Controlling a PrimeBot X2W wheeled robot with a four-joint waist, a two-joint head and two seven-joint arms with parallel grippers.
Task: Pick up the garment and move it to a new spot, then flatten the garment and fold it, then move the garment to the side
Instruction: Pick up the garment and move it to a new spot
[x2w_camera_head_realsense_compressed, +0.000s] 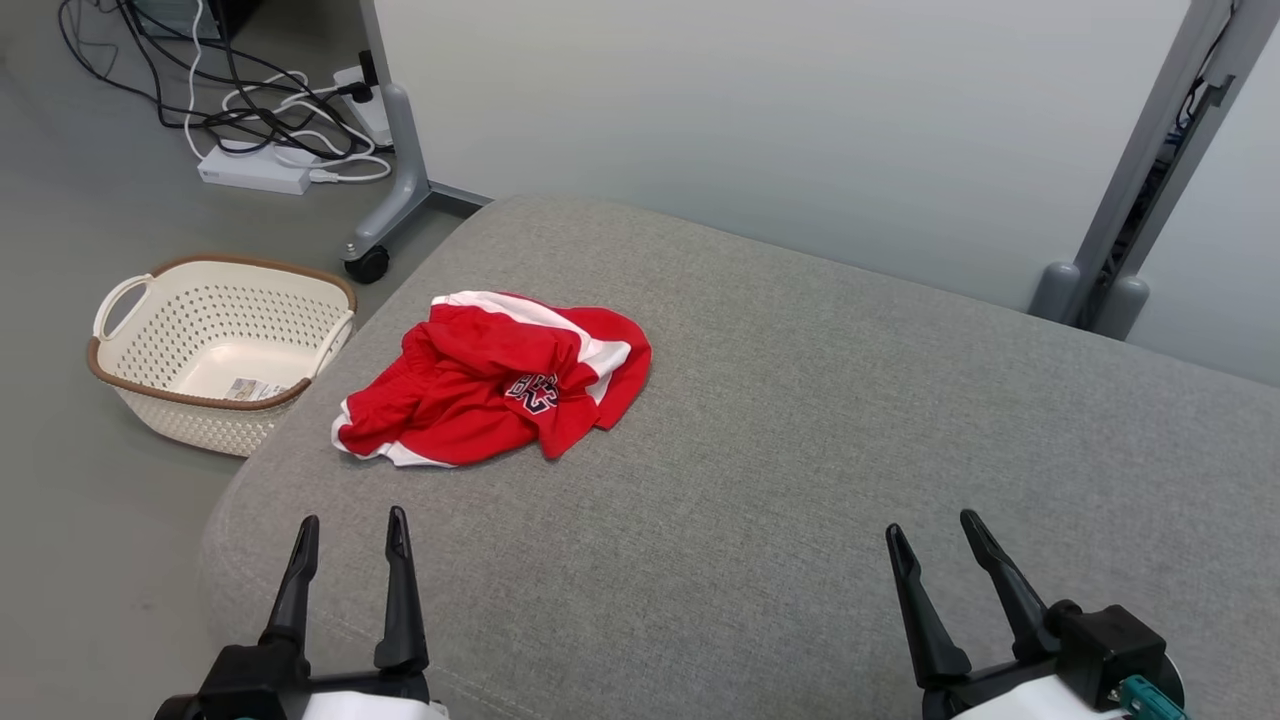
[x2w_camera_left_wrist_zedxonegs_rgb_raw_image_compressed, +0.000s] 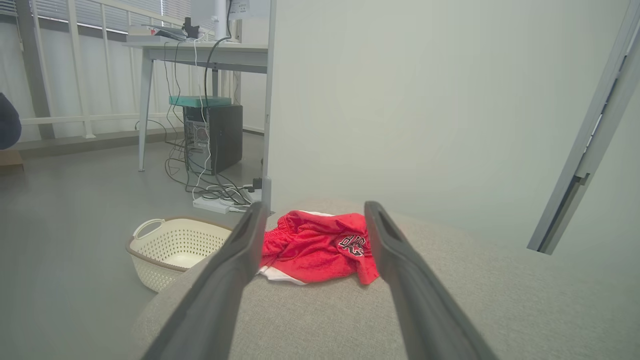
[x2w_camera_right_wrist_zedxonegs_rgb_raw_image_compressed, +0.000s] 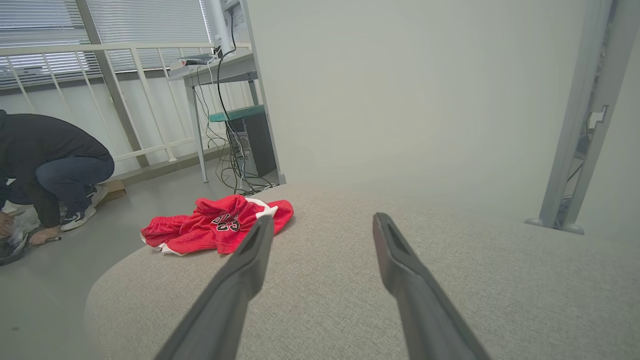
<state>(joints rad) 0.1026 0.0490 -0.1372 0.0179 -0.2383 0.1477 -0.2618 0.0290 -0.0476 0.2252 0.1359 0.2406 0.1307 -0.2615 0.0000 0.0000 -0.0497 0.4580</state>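
A crumpled red garment (x2w_camera_head_realsense_compressed: 490, 378) with white trim and a dark printed number lies near the left end of the grey cushioned surface (x2w_camera_head_realsense_compressed: 800, 400). My left gripper (x2w_camera_head_realsense_compressed: 352, 525) stands open at the lower left, a short way in front of the garment and apart from it. In the left wrist view the garment (x2w_camera_left_wrist_zedxonegs_rgb_raw_image_compressed: 315, 245) lies ahead between the open fingers (x2w_camera_left_wrist_zedxonegs_rgb_raw_image_compressed: 235, 265). My right gripper (x2w_camera_head_realsense_compressed: 932, 530) is open at the lower right, far from the cloth. From the right wrist the garment (x2w_camera_right_wrist_zedxonegs_rgb_raw_image_compressed: 215, 225) sits ahead to the left of the gripper (x2w_camera_right_wrist_zedxonegs_rgb_raw_image_compressed: 322, 225).
A cream perforated basket (x2w_camera_head_realsense_compressed: 222, 345) stands on the floor just left of the cushion. Cables and a power strip (x2w_camera_head_realsense_compressed: 255, 170) lie behind it by a wheeled stand leg (x2w_camera_head_realsense_compressed: 385, 215). A pale wall backs the cushion. A person (x2w_camera_right_wrist_zedxonegs_rgb_raw_image_compressed: 45, 170) crouches on the floor far left.
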